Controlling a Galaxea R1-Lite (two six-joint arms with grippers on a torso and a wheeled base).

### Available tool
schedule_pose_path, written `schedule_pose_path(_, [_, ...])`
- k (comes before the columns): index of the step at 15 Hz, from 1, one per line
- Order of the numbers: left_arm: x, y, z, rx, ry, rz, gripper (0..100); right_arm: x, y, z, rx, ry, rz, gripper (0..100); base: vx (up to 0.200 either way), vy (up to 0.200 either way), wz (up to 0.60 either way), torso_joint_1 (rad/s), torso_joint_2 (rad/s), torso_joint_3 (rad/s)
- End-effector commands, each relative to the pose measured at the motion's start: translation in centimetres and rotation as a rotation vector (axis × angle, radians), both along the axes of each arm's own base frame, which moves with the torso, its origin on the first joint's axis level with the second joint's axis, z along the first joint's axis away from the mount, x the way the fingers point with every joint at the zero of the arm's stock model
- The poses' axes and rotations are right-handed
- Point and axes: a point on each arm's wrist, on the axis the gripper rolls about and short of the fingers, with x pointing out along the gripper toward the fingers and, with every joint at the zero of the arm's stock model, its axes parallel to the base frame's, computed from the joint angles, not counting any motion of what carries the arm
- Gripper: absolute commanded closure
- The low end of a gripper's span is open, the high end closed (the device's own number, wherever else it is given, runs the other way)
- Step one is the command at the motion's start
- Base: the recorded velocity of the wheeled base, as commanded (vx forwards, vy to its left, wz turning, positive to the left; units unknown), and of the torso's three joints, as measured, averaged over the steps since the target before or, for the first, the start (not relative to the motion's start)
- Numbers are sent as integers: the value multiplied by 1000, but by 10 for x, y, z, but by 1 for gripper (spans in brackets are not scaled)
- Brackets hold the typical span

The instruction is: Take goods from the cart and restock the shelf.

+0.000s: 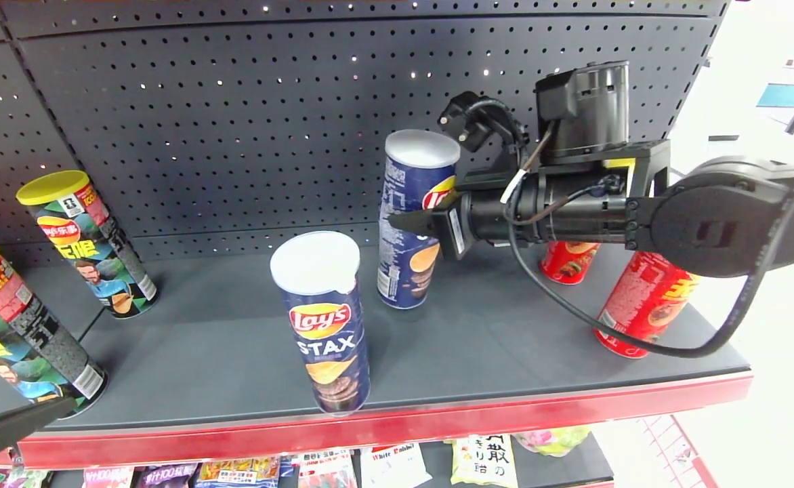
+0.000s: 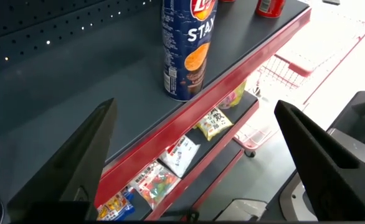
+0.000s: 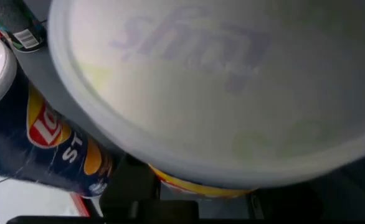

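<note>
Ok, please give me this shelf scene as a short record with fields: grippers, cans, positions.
right gripper: shut on rear blue can, upright near the pegboard
left gripper: open, empty, at front left of the shelf
front blue can: upright near the red front edge, untouched
red cans: two, right side
yellow-lid cans: two, left side

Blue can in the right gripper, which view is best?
Head view: whole blue can just above the shelf, right gripper around it. Right wrist view catches its lid close; left wrist view has the front can.
</note>
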Motion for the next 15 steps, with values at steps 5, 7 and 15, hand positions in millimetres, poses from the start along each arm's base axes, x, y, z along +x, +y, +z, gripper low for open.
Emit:
schedule_pose_path(5, [1, 0, -2, 6, 20, 1, 0, 13, 28, -18, -17, 19, 34, 100, 0, 0, 0, 0, 0, 0])
schedule_pose_path(7, [1, 0, -2, 8, 22, 1, 0, 15, 30, -23, -25, 29, 34, 100, 0, 0, 0, 0, 0, 0])
schedule_pose_path(15, [0, 0, -2, 8, 16, 1, 0, 23, 37, -24, -17, 17, 36, 100, 0, 0, 0, 0, 0, 0])
